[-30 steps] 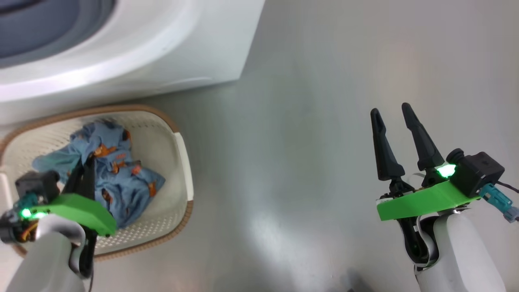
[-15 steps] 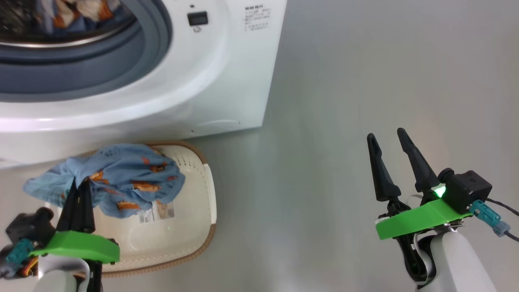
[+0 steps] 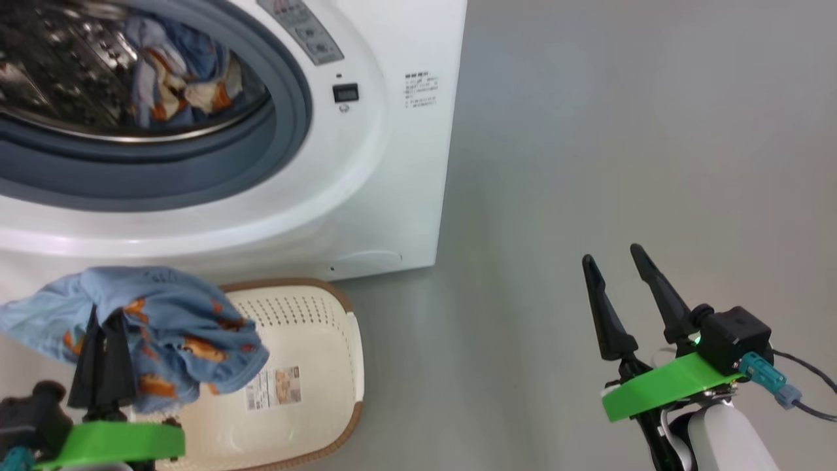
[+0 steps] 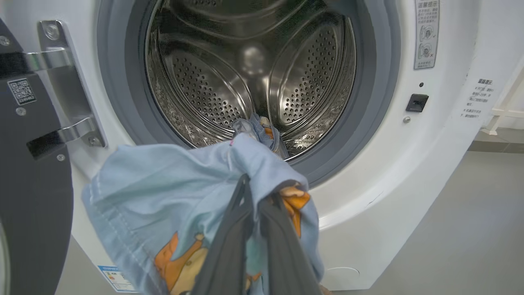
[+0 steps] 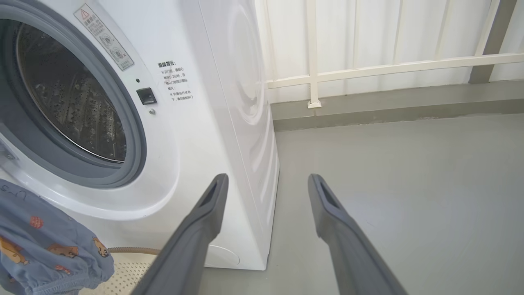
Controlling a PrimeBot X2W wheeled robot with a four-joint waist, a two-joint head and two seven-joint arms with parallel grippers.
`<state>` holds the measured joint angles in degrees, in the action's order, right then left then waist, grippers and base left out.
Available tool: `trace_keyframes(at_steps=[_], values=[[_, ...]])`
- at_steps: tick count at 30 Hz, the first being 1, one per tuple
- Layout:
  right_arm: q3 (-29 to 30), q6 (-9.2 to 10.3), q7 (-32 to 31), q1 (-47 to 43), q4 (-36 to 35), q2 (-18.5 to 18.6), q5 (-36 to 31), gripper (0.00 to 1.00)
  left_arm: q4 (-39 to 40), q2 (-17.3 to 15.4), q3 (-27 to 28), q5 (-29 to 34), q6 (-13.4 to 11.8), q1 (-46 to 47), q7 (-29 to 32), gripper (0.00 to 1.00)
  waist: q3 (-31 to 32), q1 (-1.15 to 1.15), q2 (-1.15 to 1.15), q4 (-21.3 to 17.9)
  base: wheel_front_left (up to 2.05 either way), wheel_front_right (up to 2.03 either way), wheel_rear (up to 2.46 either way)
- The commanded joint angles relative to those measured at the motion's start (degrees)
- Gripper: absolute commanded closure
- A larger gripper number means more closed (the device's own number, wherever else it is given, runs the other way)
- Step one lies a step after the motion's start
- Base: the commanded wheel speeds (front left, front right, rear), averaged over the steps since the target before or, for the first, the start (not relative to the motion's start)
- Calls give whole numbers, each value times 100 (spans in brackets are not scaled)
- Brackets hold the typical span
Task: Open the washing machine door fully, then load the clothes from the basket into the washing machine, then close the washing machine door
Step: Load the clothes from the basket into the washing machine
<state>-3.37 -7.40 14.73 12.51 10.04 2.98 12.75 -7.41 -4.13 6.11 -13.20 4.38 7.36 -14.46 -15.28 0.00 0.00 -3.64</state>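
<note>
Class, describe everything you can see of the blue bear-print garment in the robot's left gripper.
The garment is soft light blue cloth printed with orange-brown bears and small red patches, with stitched hems. It hangs crumpled, draped over and pinched in the shut left gripper. It is held above the basket, apparently clear of it, in front of the open washing machine.

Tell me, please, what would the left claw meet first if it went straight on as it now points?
Likely the grey gasket at the washing machine's open mouth, or the clothes lying just inside the drum; the left claw, shut on a blue garment, aims there. Depth is unclear.
</note>
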Motion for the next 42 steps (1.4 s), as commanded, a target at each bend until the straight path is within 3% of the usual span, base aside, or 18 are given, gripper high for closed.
trace_keyframes(at_steps=[1, 15, 42], values=[[-166, -9, 27, -93, -122, -11, -77, 0, 324, -57, 247, 120, 74, -139, -53, 100, 302, 0, 0, -2, 0, 0, 0], [-181, -9, 27, -275, -122, -11, -114, 0, 1151, 67, 565, 434, 139, -915, -53, 100, 791, 0, 0, -50, 0, 0, 0], [-94, -9, 27, -683, -19, -11, -115, 0, 1223, 122, 399, 456, 70, -1551, -53, 100, 1546, 0, 0, 10, 0, 0, 0]])
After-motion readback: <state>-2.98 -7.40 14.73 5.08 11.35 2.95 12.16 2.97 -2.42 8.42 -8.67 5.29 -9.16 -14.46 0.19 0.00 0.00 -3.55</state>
